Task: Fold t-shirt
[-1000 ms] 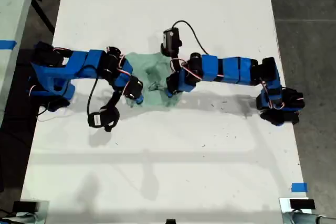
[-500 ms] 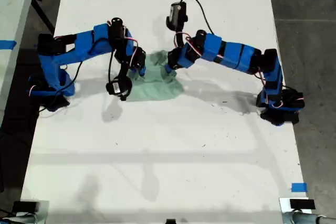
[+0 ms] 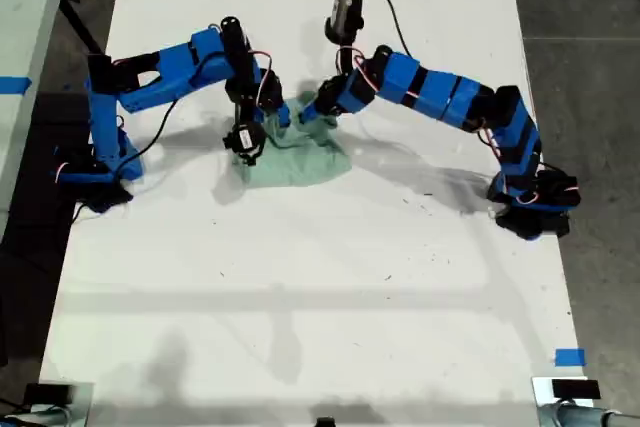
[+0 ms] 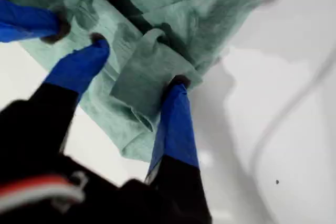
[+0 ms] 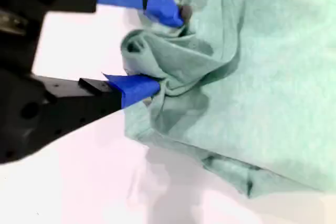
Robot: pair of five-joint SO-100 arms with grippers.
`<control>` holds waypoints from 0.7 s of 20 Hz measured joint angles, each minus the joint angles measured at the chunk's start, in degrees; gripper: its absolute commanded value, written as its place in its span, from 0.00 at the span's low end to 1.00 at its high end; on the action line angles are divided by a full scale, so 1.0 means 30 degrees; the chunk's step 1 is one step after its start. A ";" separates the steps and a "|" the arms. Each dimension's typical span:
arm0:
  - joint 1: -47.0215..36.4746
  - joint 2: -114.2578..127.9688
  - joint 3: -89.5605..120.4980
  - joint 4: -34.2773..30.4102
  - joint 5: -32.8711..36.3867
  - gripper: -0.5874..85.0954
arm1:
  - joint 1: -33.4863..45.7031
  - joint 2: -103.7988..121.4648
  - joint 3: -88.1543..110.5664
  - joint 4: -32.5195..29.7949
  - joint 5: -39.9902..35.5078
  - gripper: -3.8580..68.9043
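t-shirt: 1; arms: 2; table: 1; blue tape pieces: 2

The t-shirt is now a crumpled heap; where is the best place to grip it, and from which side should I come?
Probably the loose hem corner of the t-shirt toward the exterior view's right. It lies flat and free of the bunched folds near both arms, so come down from above, from that right side.

white table, blue tape mark near its edge, grey floor, second blue tape
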 measured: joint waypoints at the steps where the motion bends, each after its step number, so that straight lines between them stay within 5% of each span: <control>1: -0.0615 0.0674 0.0000 0.0381 0.0293 0.41 | 0.0322 0.0029 -0.0469 0.0322 -0.0176 0.42; 9: -0.5068 0.9580 0.3838 0.1934 0.1465 0.39 | 0.4248 0.3955 -0.0586 0.5127 -0.1553 0.33; 14: -0.5186 1.7314 1.2100 -0.0527 0.1055 0.35 | 0.5449 1.0752 0.6006 0.6328 -0.1816 0.30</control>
